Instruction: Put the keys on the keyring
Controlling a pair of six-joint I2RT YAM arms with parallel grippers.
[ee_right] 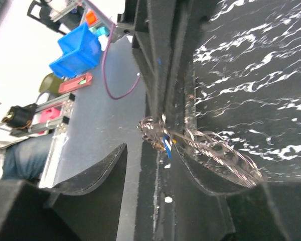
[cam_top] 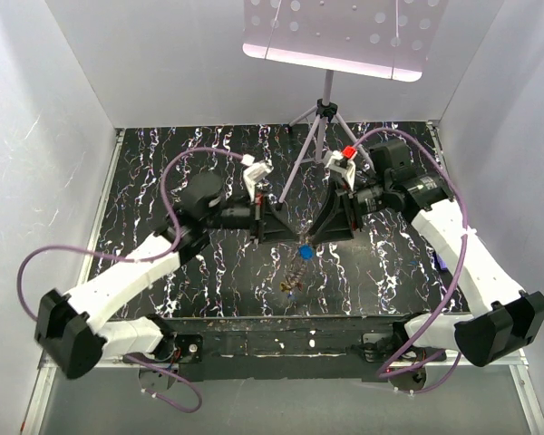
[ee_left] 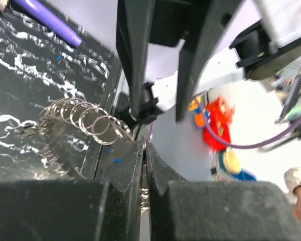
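The keyring shows as a string of linked metal rings (cam_top: 298,270) hanging between the two grippers above the black marbled table. It also shows in the left wrist view (ee_left: 85,118) and the right wrist view (ee_right: 220,150). A blue-headed key (cam_top: 305,251) sits at its top, by the right gripper's fingertip (ee_right: 166,145). More keys (cam_top: 290,285) hang at its lower end. My left gripper (cam_top: 286,237) is shut (ee_left: 144,146) with a thin metal ring pinched between its pads. My right gripper (cam_top: 315,239) is open (ee_right: 148,148), with the blue key just past its tips, next to the right fingertip.
A purple stick (ee_left: 50,20) lies at the right edge of the table. A tripod (cam_top: 322,122) stands at the back centre under a perforated white panel (cam_top: 344,36). White walls enclose the table on the left, right and back.
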